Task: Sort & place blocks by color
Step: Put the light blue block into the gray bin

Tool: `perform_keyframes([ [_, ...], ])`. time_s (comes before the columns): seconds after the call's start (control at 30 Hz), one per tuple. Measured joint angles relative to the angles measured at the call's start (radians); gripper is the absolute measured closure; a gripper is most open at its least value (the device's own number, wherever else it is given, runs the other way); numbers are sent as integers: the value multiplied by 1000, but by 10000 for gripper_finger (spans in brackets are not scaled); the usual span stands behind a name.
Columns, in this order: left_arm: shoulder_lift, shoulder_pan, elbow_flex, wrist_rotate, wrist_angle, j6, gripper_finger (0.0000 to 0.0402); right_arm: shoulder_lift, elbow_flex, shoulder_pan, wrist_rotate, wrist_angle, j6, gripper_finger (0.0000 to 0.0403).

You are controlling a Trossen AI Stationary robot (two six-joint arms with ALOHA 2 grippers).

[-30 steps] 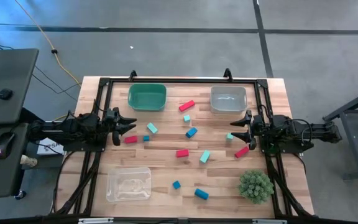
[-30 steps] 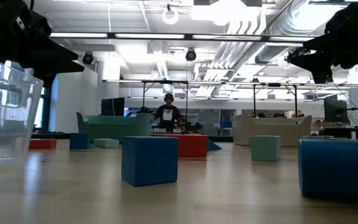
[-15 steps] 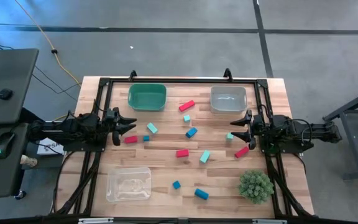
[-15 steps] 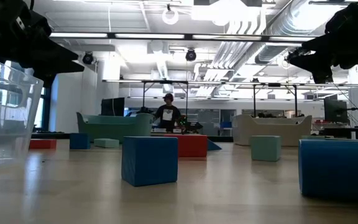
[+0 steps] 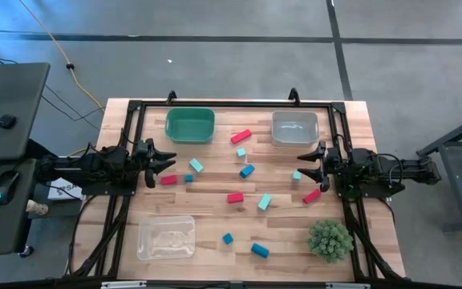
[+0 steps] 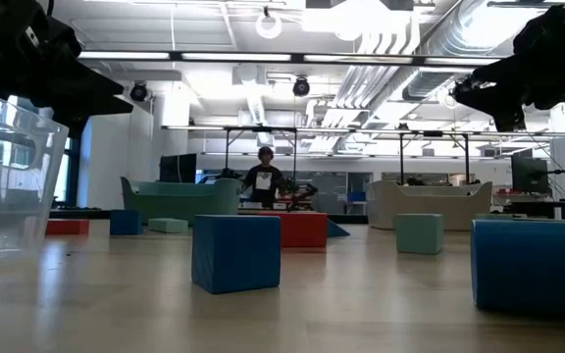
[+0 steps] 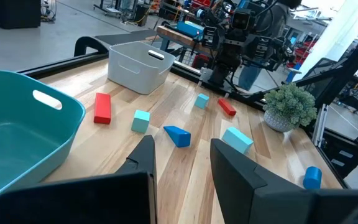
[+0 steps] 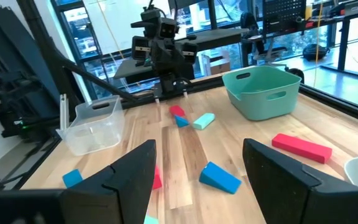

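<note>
About a dozen small blocks lie scattered flat on the wooden table between my two arms. In the high view these include a red bar, a teal cube, a blue block, a red bar and a teal bar. My left gripper hovers open at the table's left side, just above a red block. My right gripper hovers open at the right side, beside a teal cube and a red bar. Both wrist views show open fingers, the left gripper and the right gripper, holding nothing.
A green bin and a grey bin stand along the far edge. A clear bin sits near the front left, and a spiky green plant ball near the front right. A black frame rims the table. A person stands far behind.
</note>
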Motion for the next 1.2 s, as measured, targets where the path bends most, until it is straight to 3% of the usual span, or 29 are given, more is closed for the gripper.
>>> perform_keyframes([
  [0.6,0,0,0,0,0,0,326,0,0,0,4,0,26,170],
  [0.93,0,0,0,0,0,0,326,0,1,0,6,-1,8,136],
  [1.2,0,0,0,0,0,0,326,11,107,0,12,-29,1,132],
])
